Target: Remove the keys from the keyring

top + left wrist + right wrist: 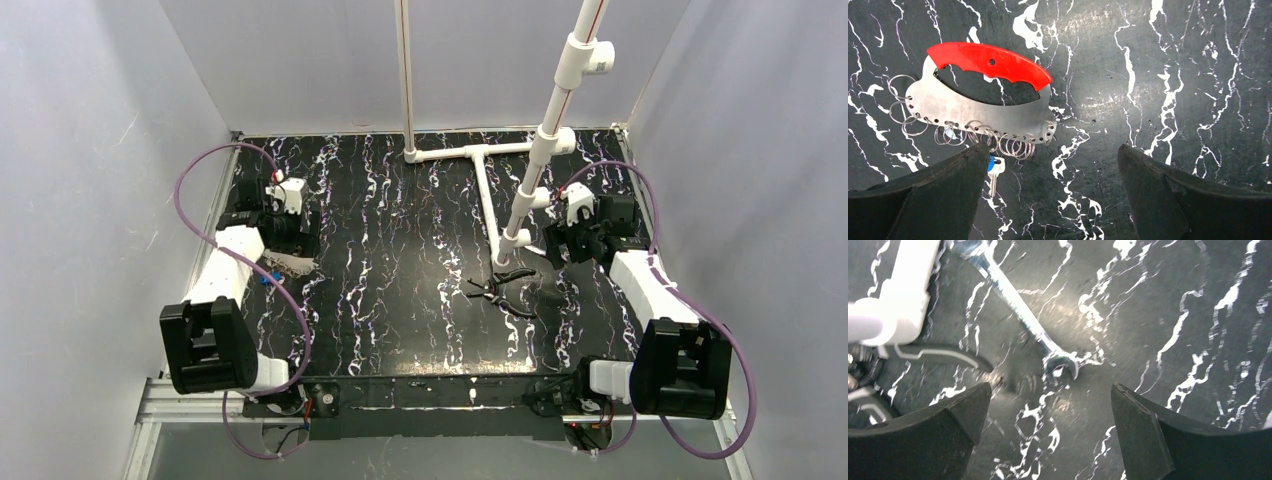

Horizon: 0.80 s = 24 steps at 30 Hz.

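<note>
Black white-veined desk from above, grey walls around; white pipe frame at back, pliers near centre. From left wrist: left end effector spread wide, empty; keyring, steel plate with red grip and many split rings, flat just ahead; blue-headed key beside left finger. From right wrist: right end effector wide too, empty, spanner ahead.

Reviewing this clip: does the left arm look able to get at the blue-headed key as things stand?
Probably yes. The left pincer hangs open just above it; the blue-headed key lies uncovered beside one fingertip. The split rings of the red-handled key holder crowd it, though.
</note>
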Tool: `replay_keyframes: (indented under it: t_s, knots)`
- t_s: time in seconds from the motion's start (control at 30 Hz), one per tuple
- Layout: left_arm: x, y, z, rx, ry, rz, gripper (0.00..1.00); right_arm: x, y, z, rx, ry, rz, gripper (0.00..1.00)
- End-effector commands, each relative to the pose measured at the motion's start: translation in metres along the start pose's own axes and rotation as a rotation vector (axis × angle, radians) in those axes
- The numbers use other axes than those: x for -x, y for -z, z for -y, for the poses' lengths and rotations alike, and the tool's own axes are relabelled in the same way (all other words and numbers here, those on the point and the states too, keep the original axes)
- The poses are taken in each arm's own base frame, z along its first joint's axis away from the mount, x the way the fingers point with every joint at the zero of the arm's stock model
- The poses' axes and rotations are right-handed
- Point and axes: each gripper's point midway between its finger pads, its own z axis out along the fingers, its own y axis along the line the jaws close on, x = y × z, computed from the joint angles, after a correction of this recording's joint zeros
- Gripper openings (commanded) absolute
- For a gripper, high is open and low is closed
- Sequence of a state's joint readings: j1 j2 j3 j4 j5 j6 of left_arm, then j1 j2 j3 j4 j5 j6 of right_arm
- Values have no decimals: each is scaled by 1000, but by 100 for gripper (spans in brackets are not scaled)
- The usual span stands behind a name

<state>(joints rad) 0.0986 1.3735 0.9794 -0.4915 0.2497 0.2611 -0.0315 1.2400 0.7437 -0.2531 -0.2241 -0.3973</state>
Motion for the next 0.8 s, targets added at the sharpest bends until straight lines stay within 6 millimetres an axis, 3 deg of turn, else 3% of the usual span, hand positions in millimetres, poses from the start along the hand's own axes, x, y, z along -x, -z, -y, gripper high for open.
replay_keyframes:
  t_s: [0.0,0.17,0.37,0.57,0.67,0.77]
  knots:
    - [18,12,8,-61,-18,5,99,-1,14,-39,164,115,-70,98]
    - [24,16,5,-105,9,-28,99,-28,26,-78,258,314,-200,98]
    - [29,18,-1,-103,52,-16,99,-41,55,-84,281,439,-185,98]
    - [28,14,0,-110,87,-27,99,-34,75,-74,164,424,-109,98]
    - [25,12,0,-119,94,-37,99,-34,87,-86,226,476,-73,98]
    - [25,11,-2,-122,113,-54,99,-25,82,-78,171,431,-61,98]
